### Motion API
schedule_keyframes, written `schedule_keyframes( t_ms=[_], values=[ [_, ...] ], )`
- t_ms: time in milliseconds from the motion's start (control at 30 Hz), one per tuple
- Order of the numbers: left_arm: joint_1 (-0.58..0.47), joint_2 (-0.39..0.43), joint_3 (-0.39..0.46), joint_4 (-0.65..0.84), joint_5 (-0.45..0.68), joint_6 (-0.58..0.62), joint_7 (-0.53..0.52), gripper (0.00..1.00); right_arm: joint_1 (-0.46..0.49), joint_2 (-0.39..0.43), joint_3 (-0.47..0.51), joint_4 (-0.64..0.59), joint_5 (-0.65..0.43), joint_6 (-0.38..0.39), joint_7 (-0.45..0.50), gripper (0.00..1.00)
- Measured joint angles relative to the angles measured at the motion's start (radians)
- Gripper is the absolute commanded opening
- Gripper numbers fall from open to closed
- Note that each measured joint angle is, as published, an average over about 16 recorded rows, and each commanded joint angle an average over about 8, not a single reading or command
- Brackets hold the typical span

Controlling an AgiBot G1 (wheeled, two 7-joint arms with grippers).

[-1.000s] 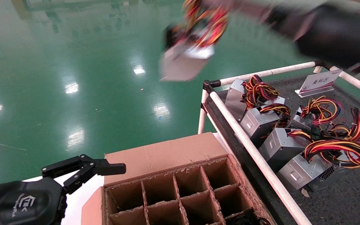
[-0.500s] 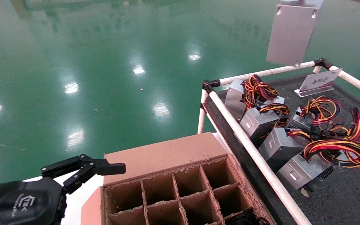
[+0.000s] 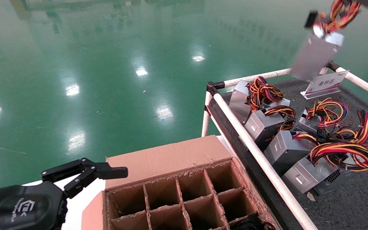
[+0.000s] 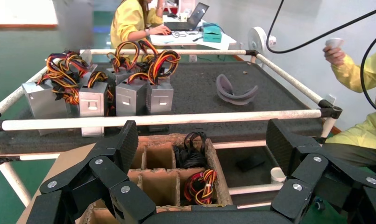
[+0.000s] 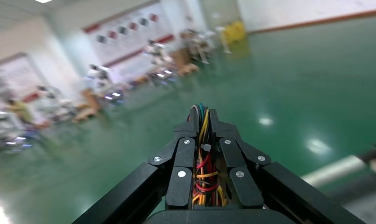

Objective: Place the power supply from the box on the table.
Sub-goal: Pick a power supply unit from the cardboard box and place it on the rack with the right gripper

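Observation:
A silver-grey power supply (image 3: 315,57) hangs in the air by its red, yellow and orange wires (image 3: 340,14), tilted, over the far rail of the table (image 3: 347,198). In the right wrist view my right gripper (image 5: 203,126) is shut on that wire bundle (image 5: 202,172). Several more power supplies (image 3: 286,150) lie in a row on the table near its left rail. The cardboard box (image 3: 168,158) with its divider grid stands below, and two of its cells hold wire bundles (image 4: 200,186). Beside the box's left side, my left gripper (image 3: 88,174) is parked and open.
White tube rails (image 3: 257,153) frame the table, with a small white sign (image 3: 326,84) at its far edge. A grey curved object (image 4: 235,91) lies on the felt. Glossy green floor (image 3: 107,80) lies to the left. People in yellow (image 4: 363,74) sit beyond the table.
The held power supply has swung from above the floor to the right and now hangs over the table's far rail. The left arm has not moved.

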State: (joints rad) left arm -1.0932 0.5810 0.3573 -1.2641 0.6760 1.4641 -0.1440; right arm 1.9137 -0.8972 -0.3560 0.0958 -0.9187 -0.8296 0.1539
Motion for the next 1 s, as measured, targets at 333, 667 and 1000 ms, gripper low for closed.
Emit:
schedule_keyframes(
  t_ms=[333, 667, 1000],
  values=[
    [0.0, 0.0, 0.0, 0.0, 0.0, 0.0, 0.0, 1.0, -0.021, -0.044, 0.002, -0.076, -0.002, 0.129, -0.085, 0.0],
    [0.0, 0.0, 0.0, 0.0, 0.0, 0.0, 0.0, 1.0, -0.067, -0.087, 0.007, -0.089, 0.004, 0.159, -0.137, 0.0],
    [0.0, 0.0, 0.0, 0.0, 0.0, 0.0, 0.0, 1.0, -0.108, -0.144, 0.008, -0.094, 0.005, 0.164, -0.162, 0.0]
  ],
)
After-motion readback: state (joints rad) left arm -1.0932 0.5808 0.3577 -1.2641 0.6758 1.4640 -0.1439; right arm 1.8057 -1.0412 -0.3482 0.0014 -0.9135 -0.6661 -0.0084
